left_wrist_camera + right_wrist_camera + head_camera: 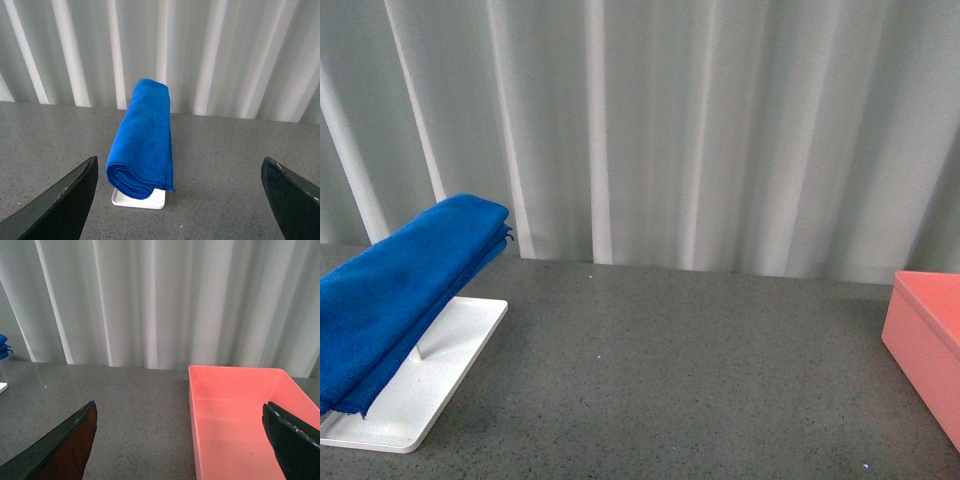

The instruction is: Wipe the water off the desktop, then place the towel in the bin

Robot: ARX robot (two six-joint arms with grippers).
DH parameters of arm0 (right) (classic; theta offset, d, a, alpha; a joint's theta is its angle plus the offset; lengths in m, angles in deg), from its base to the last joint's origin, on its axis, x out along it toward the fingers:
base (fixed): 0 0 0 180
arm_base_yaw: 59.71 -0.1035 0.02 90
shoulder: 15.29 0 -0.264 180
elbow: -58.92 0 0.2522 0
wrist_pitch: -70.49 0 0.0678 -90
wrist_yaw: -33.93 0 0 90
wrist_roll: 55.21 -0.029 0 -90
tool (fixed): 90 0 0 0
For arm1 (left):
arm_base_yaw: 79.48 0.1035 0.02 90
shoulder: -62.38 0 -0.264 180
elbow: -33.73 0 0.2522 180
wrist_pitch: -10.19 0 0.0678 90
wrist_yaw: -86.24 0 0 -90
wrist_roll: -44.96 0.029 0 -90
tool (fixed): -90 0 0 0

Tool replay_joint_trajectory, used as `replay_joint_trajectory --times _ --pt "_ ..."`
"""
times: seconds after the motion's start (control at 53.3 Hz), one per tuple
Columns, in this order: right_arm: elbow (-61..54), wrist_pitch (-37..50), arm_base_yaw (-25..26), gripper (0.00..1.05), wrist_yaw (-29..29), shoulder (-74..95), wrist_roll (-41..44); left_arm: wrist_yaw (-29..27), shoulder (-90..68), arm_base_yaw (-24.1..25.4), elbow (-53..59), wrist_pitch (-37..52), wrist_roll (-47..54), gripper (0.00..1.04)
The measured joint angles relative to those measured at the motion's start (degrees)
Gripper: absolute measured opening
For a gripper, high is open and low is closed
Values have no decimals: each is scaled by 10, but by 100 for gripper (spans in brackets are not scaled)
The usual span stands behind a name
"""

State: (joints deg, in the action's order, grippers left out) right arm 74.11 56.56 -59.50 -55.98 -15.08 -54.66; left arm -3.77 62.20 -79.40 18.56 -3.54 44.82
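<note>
Left gripper (179,162): fingers (60,200) spread wide, nothing between them, touching nothing. It points roughly level across the grey speckled surface (670,370) toward the white pleated backdrop (720,130).

Towel (145,135): blue, folded in layers, ahead of the left gripper and between the lines of its two fingers, nearer the left one, clear of both. It rests on a flat white tray (137,200), with its folded end toward the gripper. In the front view the towel (410,280) sits raised and sloping above the tray (440,370); a thin rod (420,350) appears to prop it, though most of the support is hidden under the cloth.

Right gripper (179,404): fingers (60,445) likewise spread wide, holding nothing, pointing level toward the backdrop.

Bin (235,385): salmon-pink, interior bare, standing on the surface ahead of the right gripper and offset toward one finger. Towel and bin (925,335) are well apart, at opposite sides of the surface. A blue edge of the towel (2,347) shows at the margin of the right wrist view.
</note>
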Motion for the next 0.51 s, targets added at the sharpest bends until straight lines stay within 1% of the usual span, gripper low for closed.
replay_joint_trajectory --times 0.507 --pt "0 0 0 98 0 0 0 0 0 0 0 0 0 98"
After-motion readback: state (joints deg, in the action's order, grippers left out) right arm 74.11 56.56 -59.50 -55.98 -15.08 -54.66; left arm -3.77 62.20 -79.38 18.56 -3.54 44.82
